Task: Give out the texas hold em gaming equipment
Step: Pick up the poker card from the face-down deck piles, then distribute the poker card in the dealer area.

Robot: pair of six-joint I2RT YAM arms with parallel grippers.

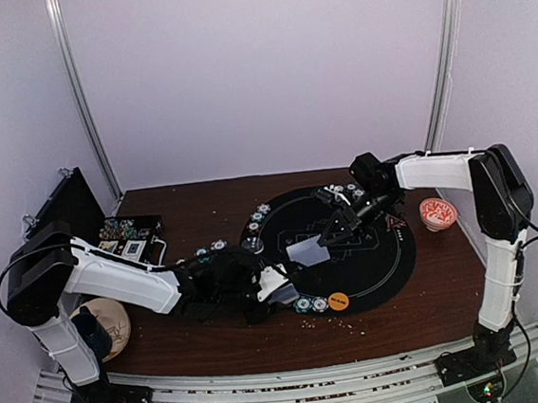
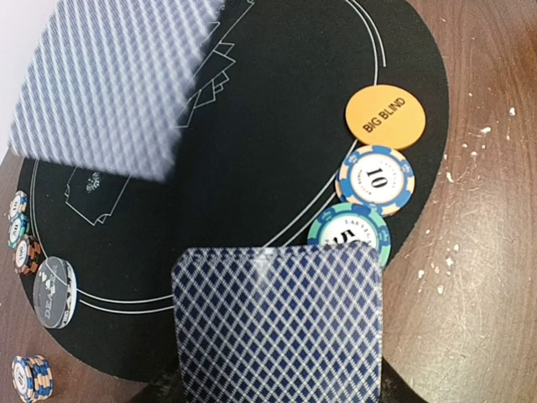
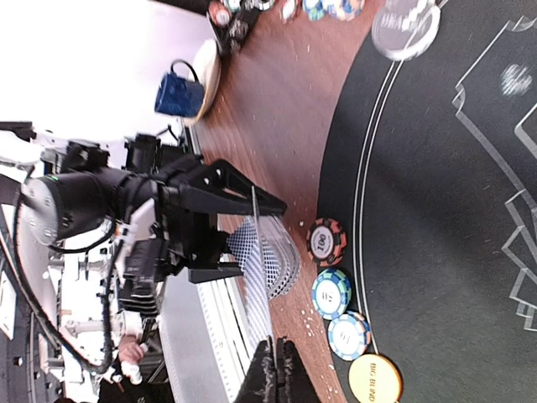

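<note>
Lower centre, top view: left gripper (image 1: 275, 288) clamped on card deck (image 2: 281, 327) at lower-left rim of black mat (image 1: 389, 261). Just right, on mat edge: striped chips (image 1: 310, 303), orange disc (image 1: 339, 300). Mid-frame above: right gripper (image 1: 328, 238) pinched tight on single card (image 1: 307, 253). Higher up: more chips (image 1: 259, 214) along mat's upper-left rim.

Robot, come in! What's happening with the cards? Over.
Left gripper clamped on the deck. Right gripper shut on one card, held above the black mat. Chips, Big Blind disc at mat edge; nothing blocking.
</note>
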